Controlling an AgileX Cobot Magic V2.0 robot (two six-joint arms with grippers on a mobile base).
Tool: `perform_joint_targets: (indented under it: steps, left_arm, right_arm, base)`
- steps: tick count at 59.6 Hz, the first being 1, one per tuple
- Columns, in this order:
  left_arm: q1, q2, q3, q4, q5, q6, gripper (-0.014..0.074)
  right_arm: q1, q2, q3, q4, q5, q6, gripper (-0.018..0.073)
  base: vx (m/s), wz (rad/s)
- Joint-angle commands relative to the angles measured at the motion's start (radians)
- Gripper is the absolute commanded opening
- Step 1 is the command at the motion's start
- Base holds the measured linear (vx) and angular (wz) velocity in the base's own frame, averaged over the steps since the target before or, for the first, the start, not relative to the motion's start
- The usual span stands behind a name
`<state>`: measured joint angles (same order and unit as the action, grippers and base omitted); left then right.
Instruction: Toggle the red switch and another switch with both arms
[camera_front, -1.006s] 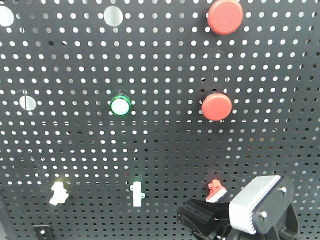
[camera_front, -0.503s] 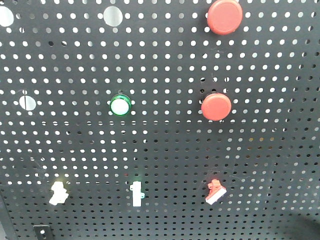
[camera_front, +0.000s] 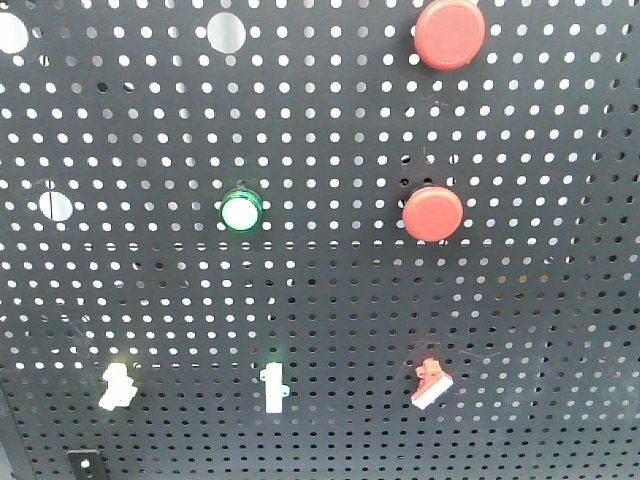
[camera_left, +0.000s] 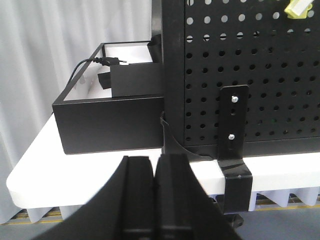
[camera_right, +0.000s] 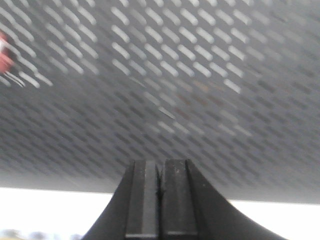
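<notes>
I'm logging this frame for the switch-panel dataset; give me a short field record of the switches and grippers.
red switch: low right on pegboard, untouched
cream switch: low left, untouched
white toggle: between them
round red buttons: upper, middle
left gripper: shut, empty, below the board
right gripper: shut, empty, view blurred
arms in front view: none

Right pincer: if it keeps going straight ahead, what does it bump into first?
Probably the black pegboard. The shut right pincer faces bare, blurred holes; the red switch sits far off to its left. Depth is unclear.
</notes>
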<state>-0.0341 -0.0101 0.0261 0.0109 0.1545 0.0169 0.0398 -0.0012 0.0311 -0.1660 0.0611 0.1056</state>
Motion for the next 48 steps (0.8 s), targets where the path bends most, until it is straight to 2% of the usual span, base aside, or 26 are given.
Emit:
perform_joint_targets:
  steps: [1, 20, 26, 37, 48]
  left_arm:
    - [0.001, -0.009, 0.021, -0.011, -0.084, 0.001, 0.0002]
    - [0.001, -0.009, 0.021, -0.011, -0.083, 0.001, 0.0002]
    - [0.001, -0.009, 0.021, -0.011, -0.083, 0.001, 0.0002]
    - [0.001, -0.009, 0.021, -0.011, -0.083, 0.001, 0.0002]
    - [0.001, -0.009, 0.021, -0.011, -0.083, 0.001, 0.0002]
  right_arm:
    - [-0.034, -0.023, 0.005, -0.003, -0.030, -0.016, -0.0006]
    - [-0.082, -0.018, 0.005, -0.003, -0.024, -0.018, -0.0006]
    - [-0.082, -0.018, 0.005, 0.003, -0.021, -0.080, -0.0006]
    - [-0.082, -0.018, 0.005, 0.119, -0.019, -0.163, -0.0006]
    - [-0.082, -0.018, 0.005, 0.125, -0.019, -0.167, -0.0006]
  base:
    - [0.00, 0.00]
    - [0.00, 0.00]
    - [0.00, 0.00]
    - [0.00, 0.00]
    - [0.00, 0.00]
